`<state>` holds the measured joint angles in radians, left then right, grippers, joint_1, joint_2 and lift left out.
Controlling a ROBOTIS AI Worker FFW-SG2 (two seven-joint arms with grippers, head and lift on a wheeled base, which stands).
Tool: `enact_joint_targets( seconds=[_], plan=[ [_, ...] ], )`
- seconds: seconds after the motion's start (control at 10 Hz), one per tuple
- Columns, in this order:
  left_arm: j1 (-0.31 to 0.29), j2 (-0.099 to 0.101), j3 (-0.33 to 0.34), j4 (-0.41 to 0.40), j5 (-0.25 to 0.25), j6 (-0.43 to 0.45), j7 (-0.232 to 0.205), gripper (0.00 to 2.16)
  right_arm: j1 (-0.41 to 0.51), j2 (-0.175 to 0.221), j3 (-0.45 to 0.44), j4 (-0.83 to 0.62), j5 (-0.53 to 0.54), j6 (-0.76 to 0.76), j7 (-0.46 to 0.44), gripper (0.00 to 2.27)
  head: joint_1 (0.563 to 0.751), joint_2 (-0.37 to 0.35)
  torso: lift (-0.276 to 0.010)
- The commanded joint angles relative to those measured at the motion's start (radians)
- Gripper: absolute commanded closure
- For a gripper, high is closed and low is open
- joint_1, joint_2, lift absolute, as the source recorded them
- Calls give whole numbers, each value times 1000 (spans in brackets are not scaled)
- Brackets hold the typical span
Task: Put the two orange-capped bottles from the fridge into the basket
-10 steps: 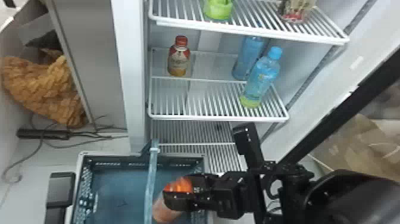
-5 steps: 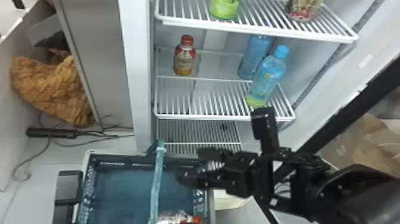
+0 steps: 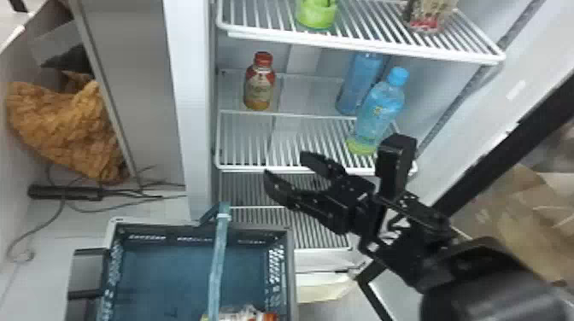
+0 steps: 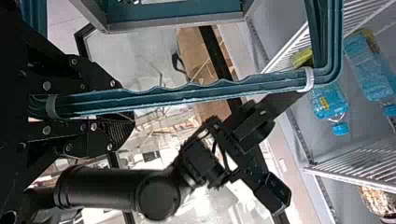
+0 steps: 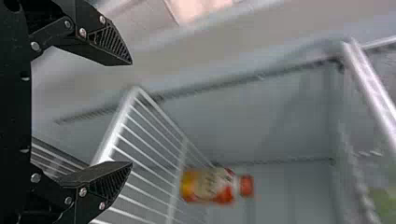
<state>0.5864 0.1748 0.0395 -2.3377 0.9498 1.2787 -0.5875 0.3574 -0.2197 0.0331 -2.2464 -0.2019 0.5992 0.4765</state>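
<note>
Right tool (image 3: 285, 164) gapes, empty; left tool (image 4: 123, 106) clasps the handle (image 3: 217, 264). 1 bottle (image 3: 259, 87) stands near the shelf's (image 3: 256, 169) left edge; a 2nd bottle (image 3: 241, 316) lies in the basket (image 3: 291, 264).

Looks like smooth plastic on the basket (image 3: 292, 264) and handle (image 3: 218, 267), clear plastic on the blue-capped bottle (image 3: 380, 112). Seems smooth, coated metal on the shelf (image 3: 358, 45), rough and crumpled on the brown bundle (image 3: 68, 128).

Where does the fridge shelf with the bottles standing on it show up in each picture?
Head view: the bottle shelf is near the middle.
Left wrist view: it runs partly behind the basket's handle.
Right wrist view: it lies under the orange-capped bottle.
Shared landmark: the upper wire shelf.
</note>
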Motion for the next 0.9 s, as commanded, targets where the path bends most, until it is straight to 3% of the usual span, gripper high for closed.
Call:
enact_joint_targets(
  seconds=[0.0,0.3,0.6,0.8],
  plan=[
    [0,0,-2,0,-1,0,0,1202,-26,22,21,164,1,-290,-36,331,695,-229,-235],
    [0,0,-4,0,-3,0,0,1202,-100,31,45,353,30,-538,-90,329,695,-237,-235],
    [-2,0,-6,0,-7,0,0,1202,-159,42,67,444,96,-607,-167,38,695,-251,-235],
    [-7,0,-8,0,-9,5,0,1202,-222,42,95,544,94,-663,-174,15,695,-246,-235]
  ],
)
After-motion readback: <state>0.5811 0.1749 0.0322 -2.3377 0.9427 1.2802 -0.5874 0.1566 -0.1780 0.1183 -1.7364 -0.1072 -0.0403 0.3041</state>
